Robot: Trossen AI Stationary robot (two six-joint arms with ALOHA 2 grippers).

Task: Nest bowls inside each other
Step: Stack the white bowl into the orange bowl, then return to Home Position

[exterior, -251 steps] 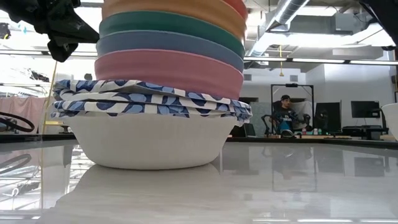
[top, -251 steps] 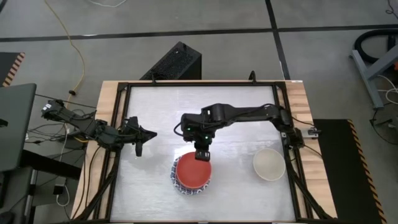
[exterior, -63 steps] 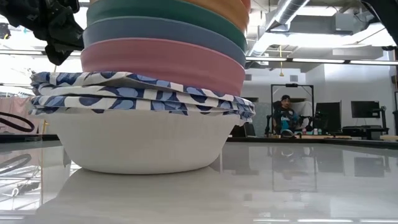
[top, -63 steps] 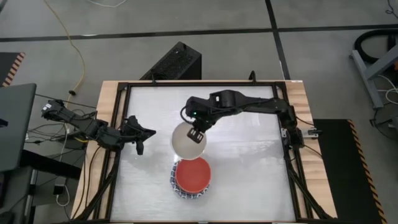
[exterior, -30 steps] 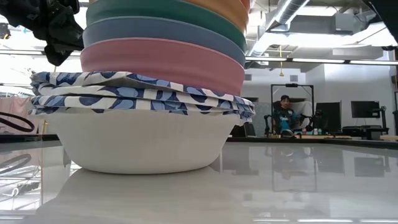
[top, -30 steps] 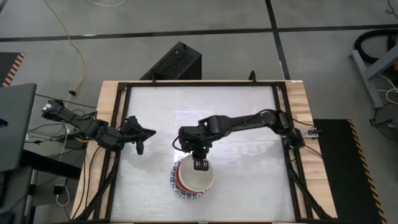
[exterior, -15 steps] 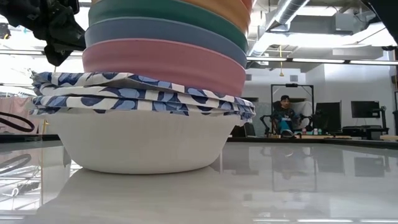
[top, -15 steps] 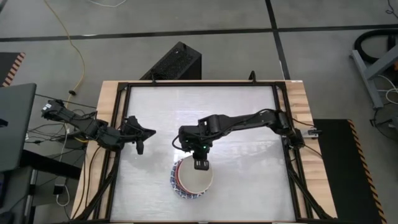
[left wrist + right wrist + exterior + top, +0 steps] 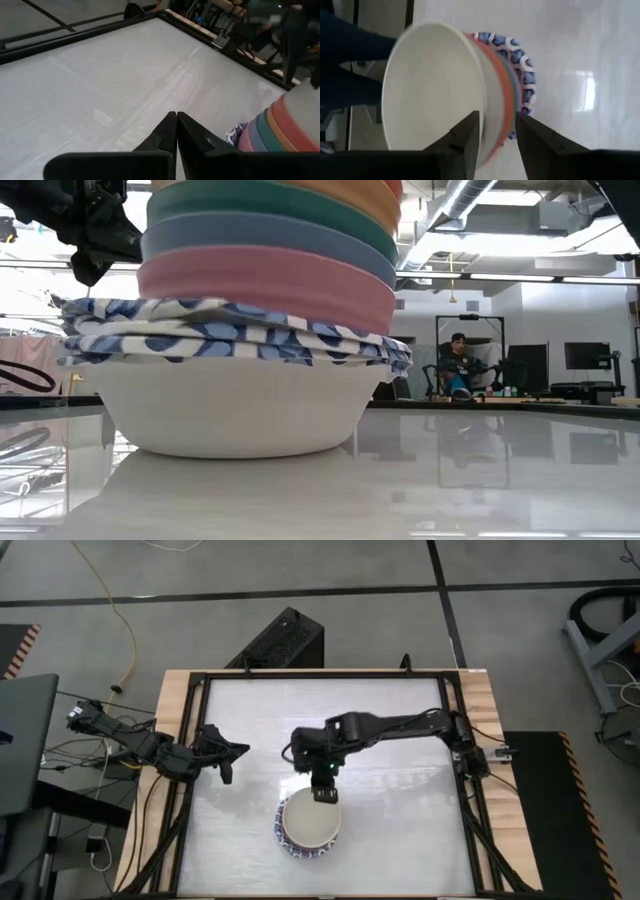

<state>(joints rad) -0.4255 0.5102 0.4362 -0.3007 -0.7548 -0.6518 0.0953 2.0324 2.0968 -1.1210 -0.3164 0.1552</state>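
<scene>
White table (image 9: 380, 720): nested bowl stack (image 9: 309, 825), cream bowl (image 9: 312, 823) topmost. Right gripper (image 9: 325, 794), parted, straddles its far rim, gripping nothing. Left gripper (image 9: 228, 754) closed, empty, farther off.

No lettering, label, brand mark or number can be read anywhere here, not on the bowls and not on the arms or table.
</scene>
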